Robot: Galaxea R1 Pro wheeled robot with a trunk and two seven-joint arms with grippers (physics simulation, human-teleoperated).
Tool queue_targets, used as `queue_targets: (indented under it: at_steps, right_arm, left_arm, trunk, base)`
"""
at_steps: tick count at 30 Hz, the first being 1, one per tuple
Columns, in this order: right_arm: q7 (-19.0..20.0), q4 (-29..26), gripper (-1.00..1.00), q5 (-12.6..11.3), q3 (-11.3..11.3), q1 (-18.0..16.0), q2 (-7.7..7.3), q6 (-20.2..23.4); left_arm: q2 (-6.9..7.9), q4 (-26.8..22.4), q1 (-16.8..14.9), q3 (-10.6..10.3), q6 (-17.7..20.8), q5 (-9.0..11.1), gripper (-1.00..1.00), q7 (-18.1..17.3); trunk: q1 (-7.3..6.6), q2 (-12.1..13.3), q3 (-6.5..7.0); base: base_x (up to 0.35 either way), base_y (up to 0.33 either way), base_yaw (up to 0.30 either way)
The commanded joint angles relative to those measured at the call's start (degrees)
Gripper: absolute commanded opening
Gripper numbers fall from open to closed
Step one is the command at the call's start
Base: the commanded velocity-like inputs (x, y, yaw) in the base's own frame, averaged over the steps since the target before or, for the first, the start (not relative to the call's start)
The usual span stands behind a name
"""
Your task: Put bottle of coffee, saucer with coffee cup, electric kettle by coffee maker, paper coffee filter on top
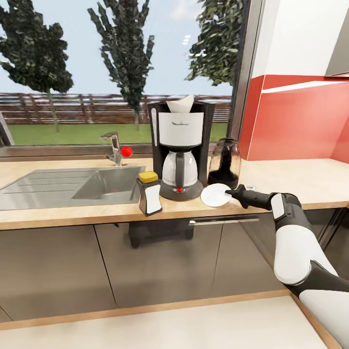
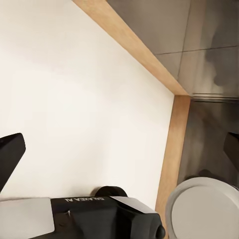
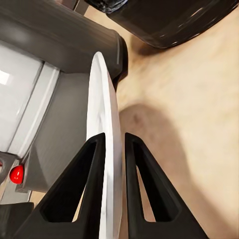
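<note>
The right claw (image 3: 113, 149) is squeezing the edge of the saucer (image 1: 215, 195) between its two black fingers (image 3: 92, 169), almost fully closed on the thin white plate. In the head view the saucer is sitting low over the bench (image 1: 300, 182), just beside the round base of the coffee maker (image 1: 180, 145), in front of the electric kettle (image 1: 225, 162). I cannot tell if the saucer is touching the bench.

The left claw (image 2: 119, 149) is hanging over a pale worktop (image 2: 74, 99); its two dark fingertips are showing far apart at the picture's sides, so it is wide open and holding nothing.

There is one coffee maker, with one paper coffee filter (image 1: 182, 103) sitting on top. One bottle of coffee (image 1: 150, 193) is standing just left of the coffee maker, by the sink (image 1: 58, 186). There is one kettle and one saucer.
</note>
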Motion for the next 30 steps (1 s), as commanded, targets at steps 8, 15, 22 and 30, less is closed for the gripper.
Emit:
queue_targets:
  at_steps: [8, 15, 22, 30]
  right_arm:
    - [0.36, 0.0, -1.0, 1.18, -0.25, -0.07, 0.03, 0.05]
    - [0.35, 0.02, -1.0, 1.17, -0.25, -0.07, 0.03, 0.05]
    - [-0.15, 0.01, -1.0, 1.17, -0.24, -0.07, 0.03, 0.05]
    - [-0.35, 0.02, 1.0, 1.14, -0.25, -0.07, 0.03, 0.05]
  left_arm:
    - [0.02, -0.01, -0.03, -0.5, 0.59, 0.59, 1.0, -0.19]
    - [0.02, -0.01, -0.03, -0.53, 0.6, 0.6, 1.0, -0.19]
    - [0.02, -0.01, -0.03, -0.54, 0.59, 0.59, 1.0, -0.19]
    - [0.02, -0.01, -0.03, -0.55, 0.58, 0.58, 1.0, -0.19]
  trunk:
    - [0.0, -0.03, -0.06]
    - [0.0, -0.03, -0.06]
    - [0.0, -0.03, -0.06]
    - [0.0, -0.03, -0.06]
  base:
    - [0.0, 0.0, 0.0]
    - [0.0, 0.0, 0.0]
    - [0.0, 0.0, 0.0]
    - [0.0, 0.0, 0.0]
